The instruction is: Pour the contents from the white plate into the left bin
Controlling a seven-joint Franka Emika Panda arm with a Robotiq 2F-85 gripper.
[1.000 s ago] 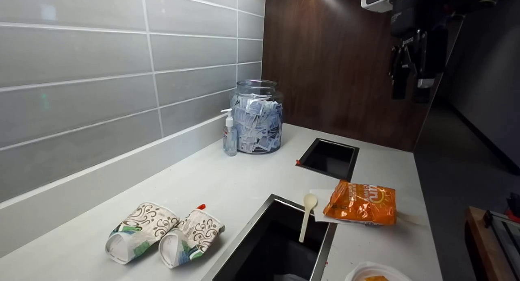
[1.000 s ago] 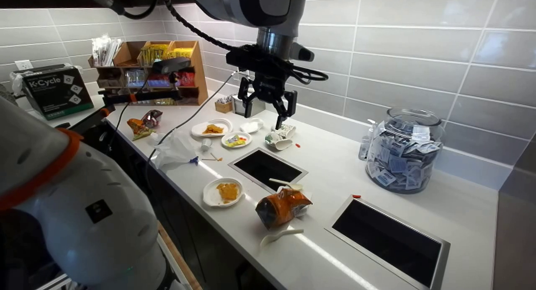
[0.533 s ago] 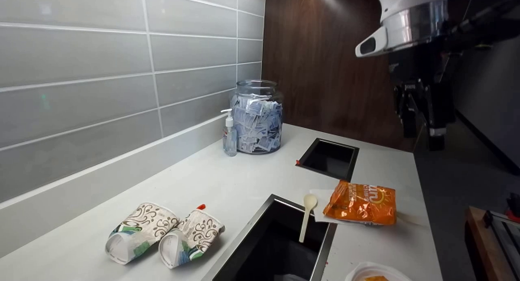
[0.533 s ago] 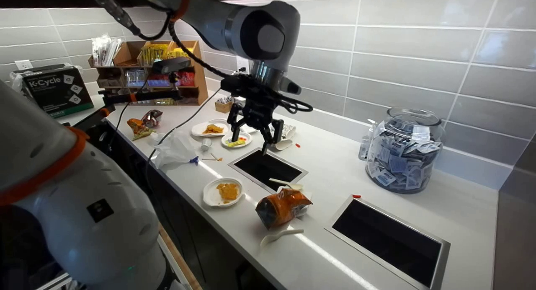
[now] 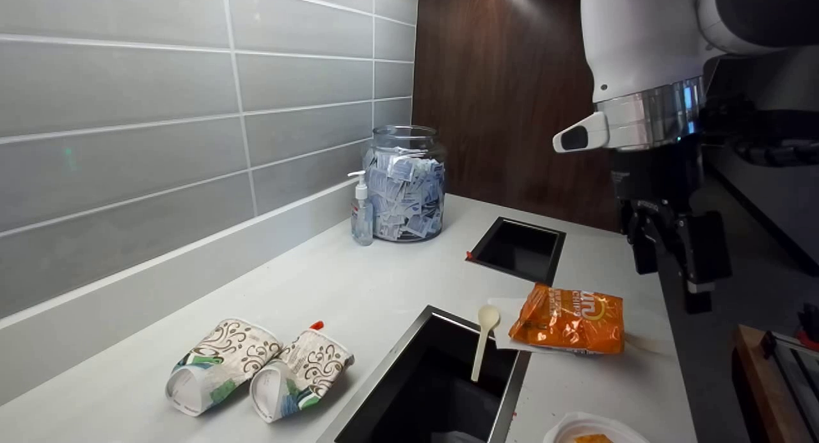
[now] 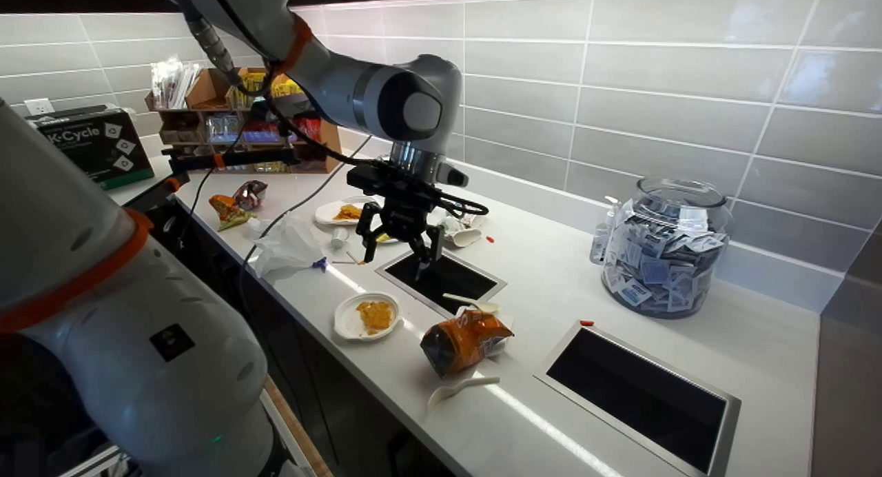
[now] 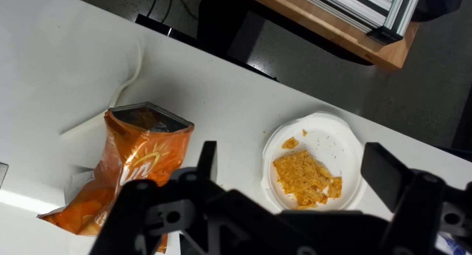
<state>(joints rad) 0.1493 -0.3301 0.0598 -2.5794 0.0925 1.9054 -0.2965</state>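
Note:
A white plate holding broken orange chips lies on the counter near its front edge. The plate also shows in both exterior views, cut off at the bottom in one. My gripper is open and empty, above the counter; in the wrist view the plate lies between and below its fingers. The gripper also shows in both exterior views, apart from the plate. The left bin is a dark framed opening in the counter near the plate, also seen at close range.
A second bin opening lies farther right. An open orange chip bag lies beside the plate. A spoon rests over the left bin's edge. Crumpled cups, a jar of packets and other plates stand around.
The arm has come down from high above the counter, and the gripper is lower and closer to the plate. The gripper stays open. The plate, chips and bag have not moved.

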